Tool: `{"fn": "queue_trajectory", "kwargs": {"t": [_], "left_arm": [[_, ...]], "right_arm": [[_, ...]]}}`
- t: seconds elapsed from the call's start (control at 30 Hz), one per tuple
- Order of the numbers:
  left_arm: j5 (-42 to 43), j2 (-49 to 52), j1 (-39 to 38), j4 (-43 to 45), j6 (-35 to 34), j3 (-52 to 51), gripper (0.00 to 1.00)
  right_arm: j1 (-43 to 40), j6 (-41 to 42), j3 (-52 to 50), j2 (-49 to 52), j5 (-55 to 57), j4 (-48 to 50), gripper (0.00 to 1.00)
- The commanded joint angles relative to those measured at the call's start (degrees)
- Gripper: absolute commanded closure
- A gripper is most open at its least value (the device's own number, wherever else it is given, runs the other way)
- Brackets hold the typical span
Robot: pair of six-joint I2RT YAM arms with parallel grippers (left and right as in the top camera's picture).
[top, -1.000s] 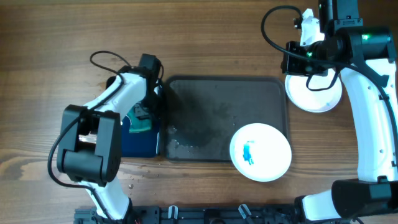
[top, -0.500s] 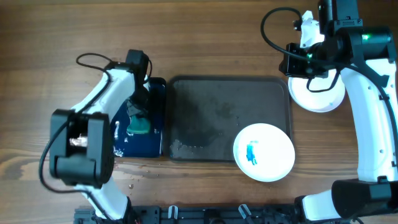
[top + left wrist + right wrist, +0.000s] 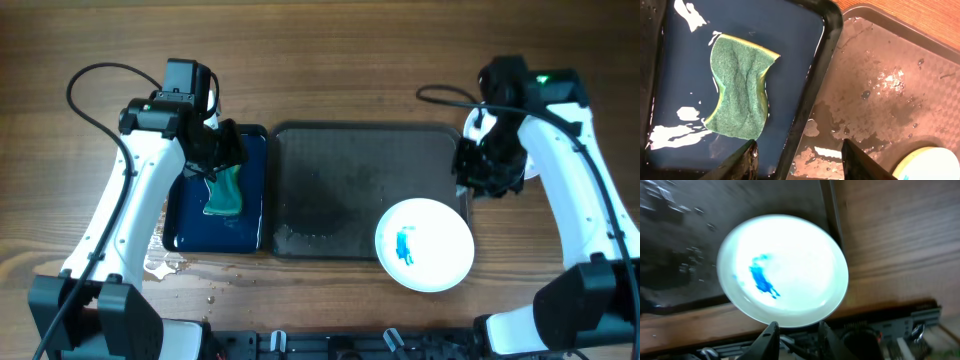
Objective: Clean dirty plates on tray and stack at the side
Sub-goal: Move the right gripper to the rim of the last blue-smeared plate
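Brown wood forms the table (image 3: pixel 330 60), on which a dark tray (image 3: pixel 340 170) is set with a blue basin (image 3: pixel 195 228) touching its left edge. Only in the overhead view are both arms and the whole layout seen. In the left wrist view, the wet film and droplets on the dark tray are shown far more clearly.

A white plate (image 3: pixel 440 235) is laid over the tray's lower right corner, partly overhanging the wood. Its blue smear (image 3: pixel 760 280) is seen best from the right wrist. A green sponge (image 3: pixel 737 90) lies flat in the basin, amid patches of water.

The left gripper (image 3: pixel 800 162) is held above the basin's rim, its fingers spread wide and empty. The right gripper (image 3: pixel 796 335) is moving toward the plate, its fingers a little apart, with nothing held.
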Motion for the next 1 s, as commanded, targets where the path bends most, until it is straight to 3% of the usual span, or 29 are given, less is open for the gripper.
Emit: {"fn": "queue_trajectory", "kwargs": {"t": [0.0,0.07,0.13,0.3,0.57,0.87,0.9,0.97], "left_arm": [[0.46,-0.81,0.24,0.02,0.15,0.59,0.46],[0.44,-0.79,0.24,0.02,0.39,0.59,0.45],[0.44,-0.79,0.24,0.07,1.49,0.59,0.44],[0.46,-0.79,0.24,0.02,1.6,0.59,0.44],[0.48,-0.76,0.24,0.0,1.6,0.59,0.44],[0.5,-0.79,0.24,-0.04,1.6,0.59,0.44],[0.5,-0.76,0.24,-0.04,1.6,0.59,0.44],[0.5,-0.79,0.24,0.0,1.6,0.59,0.44]], "right_arm": [[0.13,4.57,-6.16,-1.64,1.4,-0.31,0.66],[0.13,6.43,-9.03,-3.39,1.31,-0.55,0.64],[0.13,9.35,-12.81,-6.86,1.31,-0.96,0.56],[0.13,13.22,-21.31,-9.46,-1.29,2.4,0.5],[-1.2,20.28,-37.2,-8.87,-6.49,19.76,0.54],[-14.53,14.99,-37.94,-8.7,-5.79,22.43,0.56],[-14.99,13.03,-37.94,-8.61,-5.88,23.15,0.58],[-14.99,9.49,-37.83,-8.63,-7.06,24.44,0.71]]}}
